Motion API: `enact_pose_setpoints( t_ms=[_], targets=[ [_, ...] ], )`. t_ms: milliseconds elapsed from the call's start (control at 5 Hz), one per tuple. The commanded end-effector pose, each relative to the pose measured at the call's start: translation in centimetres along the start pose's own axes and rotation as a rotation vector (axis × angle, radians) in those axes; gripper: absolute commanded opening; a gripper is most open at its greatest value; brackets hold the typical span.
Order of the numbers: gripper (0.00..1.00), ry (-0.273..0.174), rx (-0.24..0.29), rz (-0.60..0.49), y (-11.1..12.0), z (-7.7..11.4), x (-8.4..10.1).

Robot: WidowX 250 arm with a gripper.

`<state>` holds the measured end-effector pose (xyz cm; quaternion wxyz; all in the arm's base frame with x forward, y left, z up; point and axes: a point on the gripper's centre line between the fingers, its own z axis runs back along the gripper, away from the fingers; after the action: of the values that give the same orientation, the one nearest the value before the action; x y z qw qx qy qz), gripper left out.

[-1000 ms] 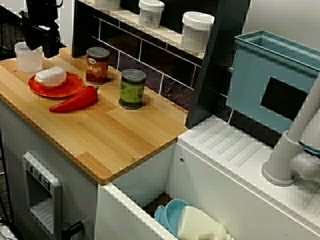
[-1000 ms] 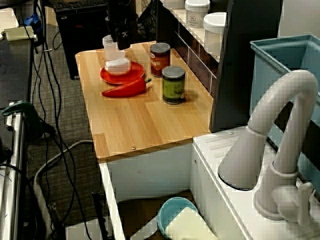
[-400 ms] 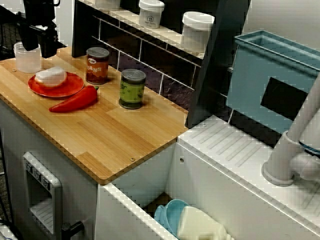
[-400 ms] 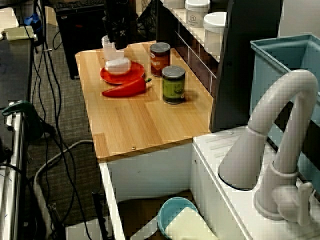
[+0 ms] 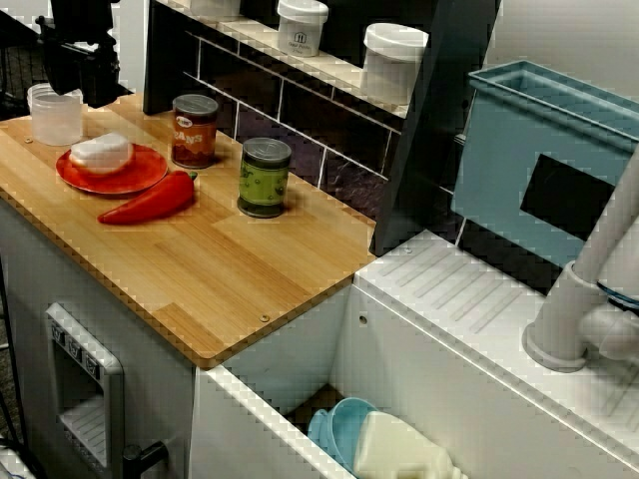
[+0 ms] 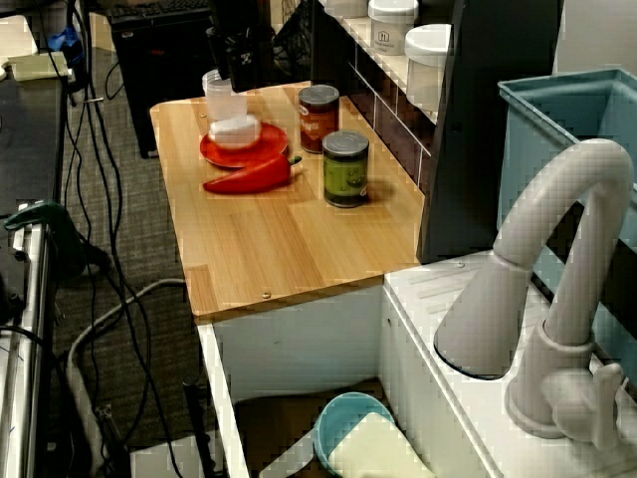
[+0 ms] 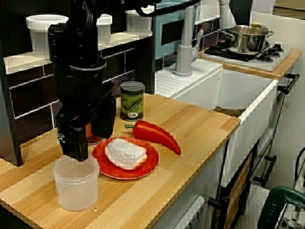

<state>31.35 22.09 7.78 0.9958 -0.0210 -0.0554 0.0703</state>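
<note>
My pincer (image 7: 89, 147), jaws wide, had lifted slightly off the cup (image 7: 76, 183), which stayed upright at the plate's (image 7: 153, 158) eight o'clock.

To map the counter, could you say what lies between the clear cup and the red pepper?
Between clear cup and red pepper lies a red plate holding a white lump, per the close counter view.

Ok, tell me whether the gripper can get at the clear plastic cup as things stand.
Probably yes. The gripper hangs open right above the clear plastic cup, with nothing between them; the red round plate only stands beside the cup, not over it.
</note>
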Motion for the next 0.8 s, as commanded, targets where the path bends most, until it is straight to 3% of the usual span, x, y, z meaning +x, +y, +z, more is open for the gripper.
enact_pose_setpoints(
  t_ms=[0,600],
  targets=[
    [1.0,-0.097,0.059,-0.024,0.72,3.93,0.86],
    [1.0,-0.093,0.08,-0.025,0.98,3.22,0.91]
  ],
)
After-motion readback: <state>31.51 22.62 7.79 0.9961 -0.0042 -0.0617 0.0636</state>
